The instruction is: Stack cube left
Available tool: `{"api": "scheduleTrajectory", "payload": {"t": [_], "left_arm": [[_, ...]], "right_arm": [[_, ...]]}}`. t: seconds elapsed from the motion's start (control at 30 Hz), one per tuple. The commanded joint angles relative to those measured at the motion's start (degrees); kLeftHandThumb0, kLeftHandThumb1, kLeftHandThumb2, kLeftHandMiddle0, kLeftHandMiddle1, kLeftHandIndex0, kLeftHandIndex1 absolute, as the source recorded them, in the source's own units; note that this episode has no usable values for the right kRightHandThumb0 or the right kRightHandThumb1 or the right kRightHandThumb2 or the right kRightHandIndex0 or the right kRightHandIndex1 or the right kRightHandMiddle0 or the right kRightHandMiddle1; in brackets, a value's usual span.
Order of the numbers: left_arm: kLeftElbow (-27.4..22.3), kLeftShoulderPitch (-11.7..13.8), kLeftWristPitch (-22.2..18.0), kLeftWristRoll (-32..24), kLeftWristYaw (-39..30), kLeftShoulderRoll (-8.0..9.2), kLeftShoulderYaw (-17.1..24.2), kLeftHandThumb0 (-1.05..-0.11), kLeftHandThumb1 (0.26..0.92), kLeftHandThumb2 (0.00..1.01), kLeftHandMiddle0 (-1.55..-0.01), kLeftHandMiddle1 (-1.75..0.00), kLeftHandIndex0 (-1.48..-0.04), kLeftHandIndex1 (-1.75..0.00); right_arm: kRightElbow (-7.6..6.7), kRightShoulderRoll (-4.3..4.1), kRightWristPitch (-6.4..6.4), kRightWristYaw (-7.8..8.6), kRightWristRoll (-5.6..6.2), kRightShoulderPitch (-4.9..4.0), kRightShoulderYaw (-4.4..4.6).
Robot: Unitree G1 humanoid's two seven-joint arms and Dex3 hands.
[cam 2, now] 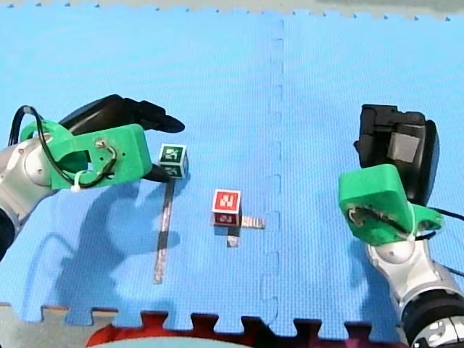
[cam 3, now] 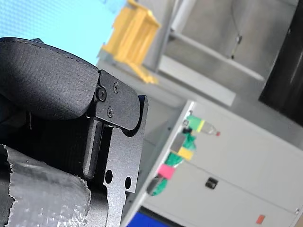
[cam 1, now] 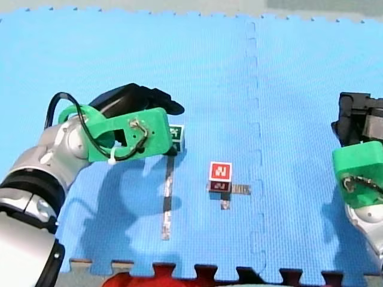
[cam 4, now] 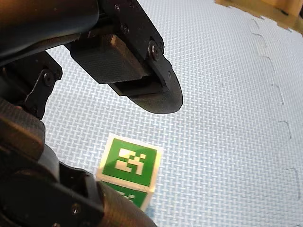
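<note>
A green cube (cam 1: 175, 134) with a white pattern on top sits on the blue foam mat (cam 1: 197, 66), left of the middle. My left hand (cam 1: 173, 119) reaches in from the left and brackets this cube, one finger beyond it and another on its near side; in the second wrist view the green cube (cam 4: 129, 165) lies between a fingertip (cam 4: 156, 97) and a lower finger that overlaps its edge. A red cube (cam 1: 220, 173) stands alone near the middle, to the right of and nearer than the green one. My right hand (cam 2: 391, 145) hovers at the far right, holding nothing.
A long grey tape strip (cam 1: 167, 203) runs from the green cube towards the near edge. A short tape cross (cam 1: 238, 189) marks the spot under the red cube. A mat seam (cam 1: 254, 119) runs front to back. Something red (cam 1: 137, 280) pokes out at the near edge.
</note>
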Motion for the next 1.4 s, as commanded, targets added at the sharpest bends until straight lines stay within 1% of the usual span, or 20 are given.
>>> {"api": "scheduleTrajectory", "payload": {"t": [0.0, 0.13, 0.43, 0.47, 0.53, 0.6, 0.73, 0.83, 1.07, 1.33, 1.37], "left_arm": [[0.1, -0.3, -0.1, 0.3, 0.6, 0.09, -0.2, -0.475, 0.673, 0.01, -0.81, -1.75, -0.75, -0.01], [0.2, -0.2, -0.6, 0.8, 1.5, 0.11, -0.7, -0.445, 0.677, 0.01, -0.81, -1.75, -0.70, 0.00], [0.4, 0.2, -1.4, 2.6, 4.2, 0.33, -2.0, -0.450, 0.688, 0.01, -0.81, -1.75, -0.64, 0.00], [0.4, 0.2, -1.4, 2.6, 4.3, 0.33, -2.0, -0.452, 0.689, 0.01, -0.81, -1.75, -0.63, 0.00], [0.4, 0.1, -1.4, 2.7, 4.3, 0.34, -2.1, -0.457, 0.690, 0.01, -0.81, -1.75, -0.53, 0.00], [0.5, 0.1, -1.1, 2.9, 4.1, 0.38, -2.3, -0.459, 0.691, 0.01, -0.80, -1.75, -0.48, 0.00], [0.6, 0.0, -0.7, 3.3, 4.0, 0.47, -2.6, -0.460, 0.692, 0.00, -0.80, -1.75, -0.47, 0.00], [0.7, -0.1, 0.0, 2.5, 2.4, 0.29, -2.0, -0.458, 0.691, 0.00, -0.79, -1.75, -0.46, 0.00], [0.7, -0.4, 1.6, 2.0, 0.9, -0.09, -1.6, -0.423, 0.689, 0.00, -0.78, -1.75, -0.45, 0.00], [0.9, -0.6, 3.0, 1.3, -1.0, -0.37, -1.3, -0.400, 0.687, 0.00, -0.77, -1.75, -0.44, 0.00], [0.9, -0.7, 3.3, 1.4, -1.5, -0.38, -1.3, -0.396, 0.686, 0.00, -0.74, -1.75, -0.42, 0.00]], "right_arm": [[-0.20, -0.33, -0.11, -0.31, -0.04, 0.08, 0.01], [-0.14, -0.34, 0.04, -0.60, -0.15, 0.15, 0.07], [-0.11, -0.51, 0.22, -1.34, -0.47, 0.41, 0.25], [-0.11, -0.54, 0.26, -1.45, -0.54, 0.45, 0.29], [-0.13, -0.55, 0.29, -1.60, -0.66, 0.51, 0.34], [-0.14, -0.53, 0.32, -1.68, -0.72, 0.55, 0.36], [-0.20, -0.53, 0.36, -1.64, -0.75, 0.56, 0.32], [-0.36, -0.59, 0.27, -1.56, -0.70, 0.58, 0.25], [-0.89, -0.97, -0.08, -1.35, -0.64, 0.73, 0.12], [-1.49, -1.40, -0.08, -2.27, -1.55, 0.90, 0.58], [-1.65, -1.51, -0.08, -2.46, -1.74, 0.93, 0.68]]}}
